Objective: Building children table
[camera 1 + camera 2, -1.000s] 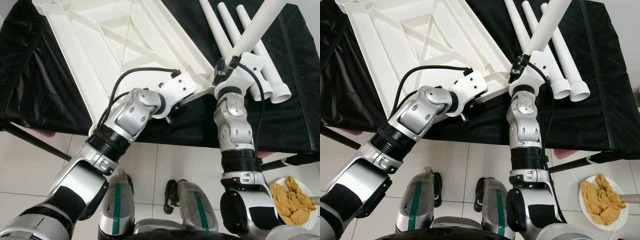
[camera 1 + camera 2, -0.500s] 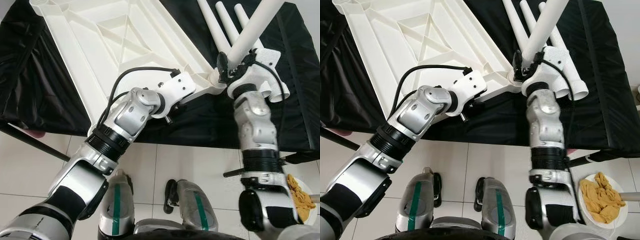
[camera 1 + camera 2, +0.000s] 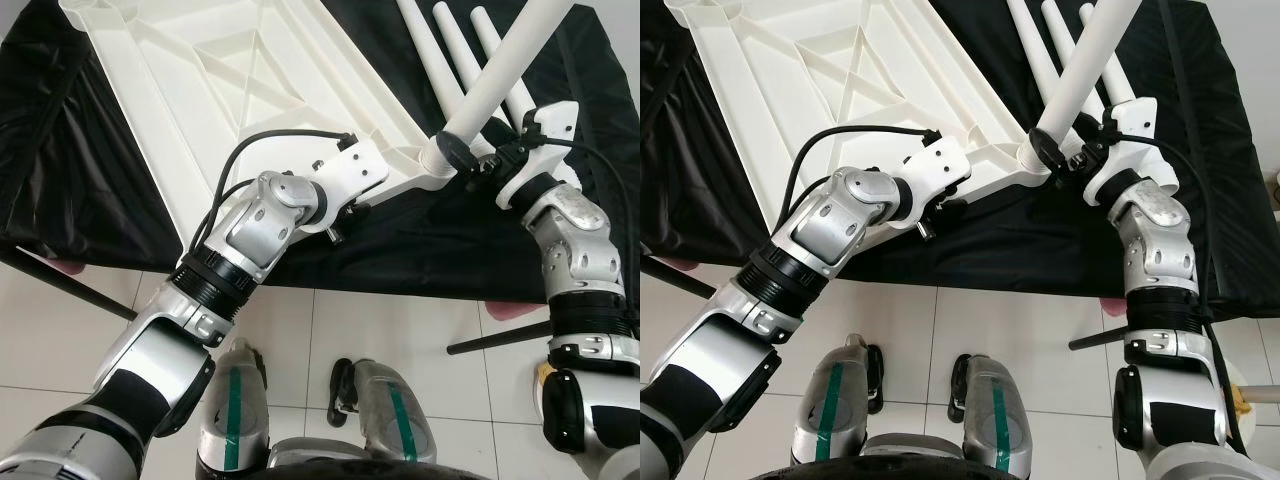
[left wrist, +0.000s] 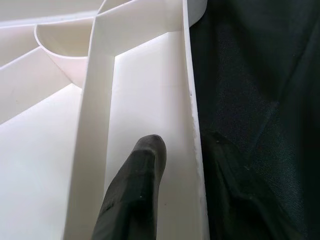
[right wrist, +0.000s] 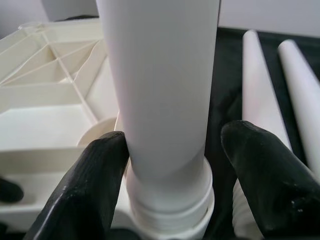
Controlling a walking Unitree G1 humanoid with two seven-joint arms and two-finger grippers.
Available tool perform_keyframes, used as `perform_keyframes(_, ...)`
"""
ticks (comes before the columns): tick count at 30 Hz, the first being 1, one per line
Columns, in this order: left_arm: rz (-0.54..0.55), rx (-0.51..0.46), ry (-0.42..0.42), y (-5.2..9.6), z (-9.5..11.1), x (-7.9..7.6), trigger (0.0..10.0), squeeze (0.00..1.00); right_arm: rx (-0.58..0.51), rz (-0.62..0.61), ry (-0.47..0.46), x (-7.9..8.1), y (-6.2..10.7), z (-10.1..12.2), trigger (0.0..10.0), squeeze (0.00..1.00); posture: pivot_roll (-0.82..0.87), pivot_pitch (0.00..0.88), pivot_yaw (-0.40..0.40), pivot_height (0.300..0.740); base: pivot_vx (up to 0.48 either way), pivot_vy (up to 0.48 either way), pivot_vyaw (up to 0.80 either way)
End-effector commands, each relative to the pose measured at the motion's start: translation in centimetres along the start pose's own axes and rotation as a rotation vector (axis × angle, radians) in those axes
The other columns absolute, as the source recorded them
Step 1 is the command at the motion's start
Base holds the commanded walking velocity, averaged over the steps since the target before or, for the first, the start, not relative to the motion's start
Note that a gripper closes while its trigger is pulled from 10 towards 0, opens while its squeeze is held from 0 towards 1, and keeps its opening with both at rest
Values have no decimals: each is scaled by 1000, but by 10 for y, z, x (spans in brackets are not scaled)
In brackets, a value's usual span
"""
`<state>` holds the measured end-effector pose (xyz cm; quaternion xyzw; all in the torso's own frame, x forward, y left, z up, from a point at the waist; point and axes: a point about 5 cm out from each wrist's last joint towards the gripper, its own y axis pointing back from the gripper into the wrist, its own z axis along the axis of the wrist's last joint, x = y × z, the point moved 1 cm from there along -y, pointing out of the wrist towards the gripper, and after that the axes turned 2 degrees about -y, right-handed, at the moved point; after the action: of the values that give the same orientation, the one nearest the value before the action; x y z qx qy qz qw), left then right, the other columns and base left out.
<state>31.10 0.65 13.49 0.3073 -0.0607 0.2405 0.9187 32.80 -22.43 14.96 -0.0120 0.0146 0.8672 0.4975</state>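
Two hands work at one corner of the upturned white table top [image 3: 250, 90]. The left hand [image 4: 175, 165] straddles the near edge rib, one finger [image 4: 137, 185] inside, the other outside against the black cloth [image 3: 80, 170]. The right hand [image 5: 170, 185] straddles a white leg [image 3: 500, 70] near its base, only its left finger touching; the leg stands in the corner socket, leaning toward 1 o'clock. Three loose legs [image 3: 470, 60] lie on the tabletop at 1 o'clock.
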Motion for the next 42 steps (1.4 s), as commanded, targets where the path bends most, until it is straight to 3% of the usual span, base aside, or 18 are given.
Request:
perform_keyframes(1,6,4,1,1,0,4,10000,0,13,34,-1,-4,2,-1,10000,0,28,27,-30,740,0,0,0)
perform_keyframes(13,6,-3,-6,2,3,5,10000,0,18,77,17,-13,-8,-3,10000,0,32,27,-21,740,0,0,0)
perform_keyframes(27,7,-3,-9,3,3,5,10000,0,3,128,-21,3,-32,-12,10000,0,47,26,-21,740,0,0,0)
perform_keyframes(28,8,-2,-9,3,3,5,10000,0,8,129,-29,5,-34,-16,980,0,53,25,-22,740,0,0,0)
perform_keyframes(29,9,-1,-9,4,3,5,10000,0,11,129,-34,6,-35,-18,980,0,53,25,-22,740,0,0,0)
perform_keyframes(30,10,-1,-8,4,3,5,10000,0,13,132,-42,7,-35,-20,0,0,53,25,-22,740,0,0,0)
perform_keyframes(38,12,-2,-10,4,3,5,10000,0,20,128,-50,8,-34,-25,0,0,54,15,-29,740,0,0,0)
perform_keyframes(39,14,-4,-10,4,3,5,10000,0,20,119,-55,9,-34,-26,3765,0,54,11,-33,740,0,0,0)
perform_keyframes(40,15,-5,-10,4,3,5,10000,0,21,113,-62,10,-34,-28,3765,0,54,8,-35,740,0,0,0)
perform_keyframes(41,15,-6,-10,4,4,5,10000,0,22,104,-65,12,-35,-29,10000,0,53,8,-37,740,0,0,0)
perform_keyframes(42,15,-7,-9,4,4,5,10000,0,22,99,-67,13,-35,-30,10000,0,53,8,-37,740,0,0,0)
